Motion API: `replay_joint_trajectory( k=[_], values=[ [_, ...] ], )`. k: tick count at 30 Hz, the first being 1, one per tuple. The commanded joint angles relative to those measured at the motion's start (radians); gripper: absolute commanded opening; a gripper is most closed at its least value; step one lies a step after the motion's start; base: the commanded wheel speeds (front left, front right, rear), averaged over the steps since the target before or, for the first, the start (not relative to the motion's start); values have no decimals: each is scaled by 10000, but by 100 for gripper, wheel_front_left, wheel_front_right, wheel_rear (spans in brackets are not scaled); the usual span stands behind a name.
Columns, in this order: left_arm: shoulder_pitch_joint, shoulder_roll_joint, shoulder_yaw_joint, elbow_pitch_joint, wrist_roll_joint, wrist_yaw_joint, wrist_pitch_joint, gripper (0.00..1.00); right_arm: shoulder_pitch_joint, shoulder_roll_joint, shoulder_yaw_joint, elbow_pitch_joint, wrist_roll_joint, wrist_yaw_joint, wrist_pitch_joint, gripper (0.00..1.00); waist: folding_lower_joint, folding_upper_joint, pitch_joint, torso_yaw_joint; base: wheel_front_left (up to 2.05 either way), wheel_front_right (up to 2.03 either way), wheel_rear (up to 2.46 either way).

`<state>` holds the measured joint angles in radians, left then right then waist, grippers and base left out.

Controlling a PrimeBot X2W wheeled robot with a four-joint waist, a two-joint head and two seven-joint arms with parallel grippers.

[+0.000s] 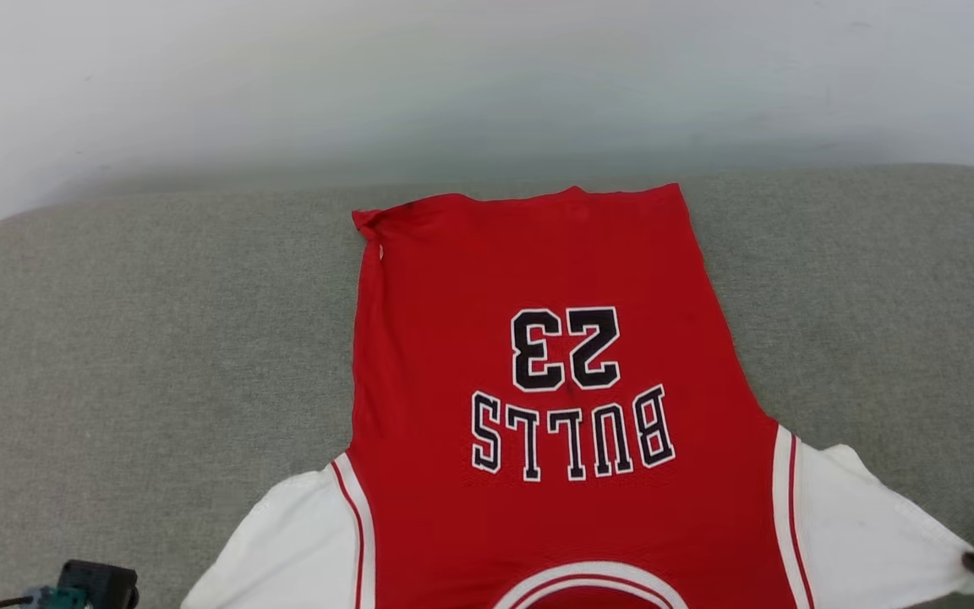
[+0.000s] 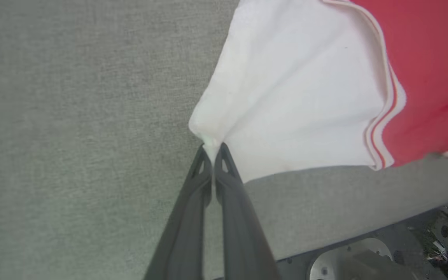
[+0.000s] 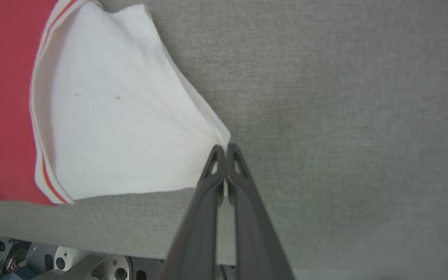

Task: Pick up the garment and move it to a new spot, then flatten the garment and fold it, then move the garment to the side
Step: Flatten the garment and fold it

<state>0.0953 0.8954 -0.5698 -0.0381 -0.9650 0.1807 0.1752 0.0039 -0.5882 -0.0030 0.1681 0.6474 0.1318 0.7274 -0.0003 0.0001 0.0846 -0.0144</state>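
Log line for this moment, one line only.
stage: flatten | garment: red Bulls 23 T-shirt, print up, on grey cushion | left gripper: shut on white sleeve corner | right gripper: shut on other sleeve corner

a grey-green fabric cushion point(image 1: 115, 338) with rounded corners spans the foreground, a plain pale wall point(image 1: 487, 76) behind it.

Shirt point(image 1: 555, 279): bright red body; white sleeves point(image 2: 298, 85); red-and-white striped seams point(image 2: 383, 116); black lettering point(image 1: 571, 431) and numerals edged white; white ring point(image 1: 593, 575) at collar. Cushion point(image 1: 115, 338): grey-green, fine weave. Left fingers point(image 2: 193, 202), right fingers point(image 3: 247, 202): dark grey. Wall point(image 1: 453, 76): off-white.
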Motion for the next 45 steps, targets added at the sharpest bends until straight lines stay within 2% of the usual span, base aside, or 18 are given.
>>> replay_joint_trajectory(
  k=[1,6,7,8,9,18,20,23,29,38,45],
  values=[
    [332,88,-46,-203,-210,109,205,0,505,124,-366,-325,-141,-20,296,0,3,-1,37,-29,0,0,0],
    [461,98,-141,-615,-286,194,383,0,1157,531,-786,-1120,-517,-19,1080,0,3,-1,272,-27,0,0,0],
    [397,112,-165,-666,-237,175,407,0,1162,545,-866,-1301,-612,-19,1139,25,3,-1,335,-5,0,0,0],
    [324,89,-178,-731,-229,152,409,0,1121,571,-914,-1455,-649,-17,1204,89,3,-1,398,25,0,0,0],
    [257,56,-183,-811,-241,104,428,0,1067,644,-958,-1589,-611,-17,1343,100,3,-1,465,61,0,0,0],
    [-288,188,-265,-2217,66,118,817,0,-722,392,-1107,-3433,-449,-13,1723,100,3,-1,1560,761,0,0,0],
    [-429,-5,-179,-2629,10,133,682,0,-1458,352,-1056,-3537,-340,-13,1954,100,3,-1,1933,1013,0,0,0],
    [-689,72,-236,-3262,300,134,791,0,-2686,357,-1022,-3497,-358,-13,2441,100,3,-1,2583,1481,0,0,0],
    [-1261,128,-509,-4095,903,74,1198,0,-4993,212,-782,-2772,-789,-13,3511,100,3,-1,3610,2325,0,0,0],
    [-2225,-348,-936,-4676,1623,-227,1474,0,-8520,125,-695,-897,-2226,-13,5650,100,3,-1,4953,3655,0,0,0],
    [-2675,-659,-1237,-4760,2014,-519,1478,0,-9962,9,-922,216,-3436,-13,6456,100,3,-1,5579,4286,0,0,0]
  ],
)
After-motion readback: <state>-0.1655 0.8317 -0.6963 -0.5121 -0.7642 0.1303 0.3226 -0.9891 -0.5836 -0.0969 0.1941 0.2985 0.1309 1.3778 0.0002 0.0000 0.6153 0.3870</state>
